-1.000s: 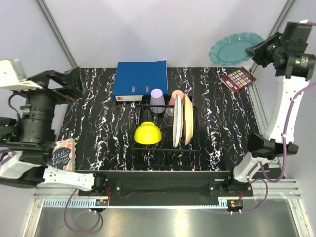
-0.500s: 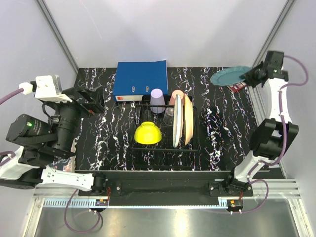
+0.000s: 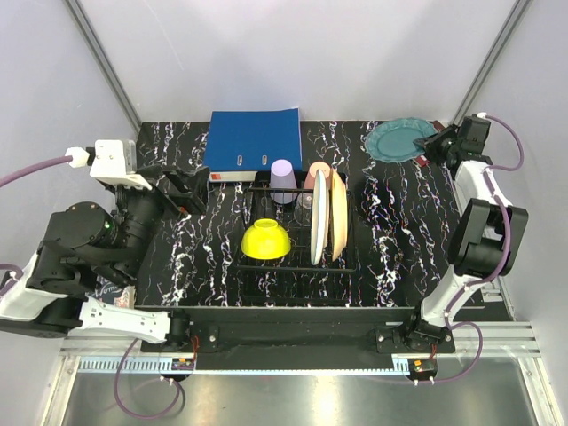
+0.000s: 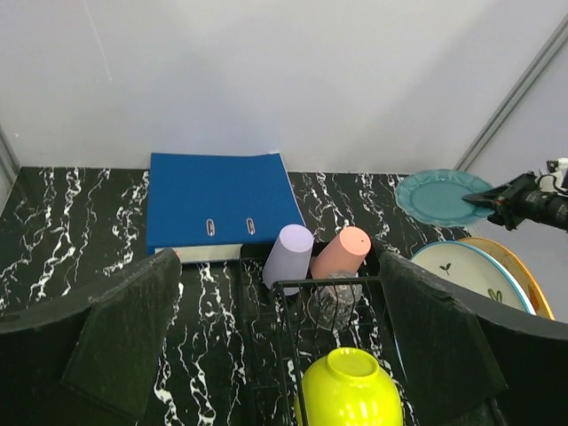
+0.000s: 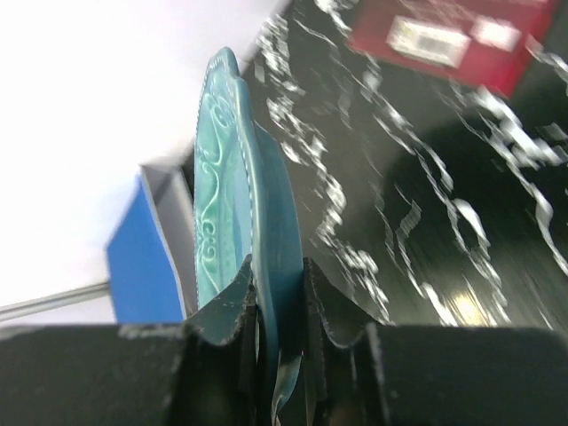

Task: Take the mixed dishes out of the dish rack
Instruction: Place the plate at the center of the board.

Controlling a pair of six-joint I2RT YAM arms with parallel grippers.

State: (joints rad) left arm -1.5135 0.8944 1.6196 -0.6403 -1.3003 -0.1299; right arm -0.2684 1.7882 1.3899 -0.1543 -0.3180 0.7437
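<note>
The black wire dish rack [image 3: 251,266] stands mid-table. It holds a yellow bowl [image 3: 264,239] upside down, a lilac cup [image 3: 283,180], a salmon-pink cup [image 3: 318,174], a clear glass [image 4: 333,299], a white watermelon-print plate [image 3: 317,219] and a peach plate [image 3: 338,216] on edge. My right gripper [image 3: 432,143] is shut on the rim of the teal plate [image 3: 398,139], low over the table's far right corner; the plate shows edge-on in the right wrist view [image 5: 232,204]. My left gripper [image 3: 182,186] is open and empty, left of the rack.
A blue binder [image 3: 253,142] lies behind the rack. A red card [image 5: 453,40] lies at the far right by the teal plate. A booklet [image 3: 114,288] lies at the table's left edge, partly under my left arm.
My right arm has swung down from high up, bringing the teal plate low over the far right corner. My left arm has moved right and forward toward the rack.
</note>
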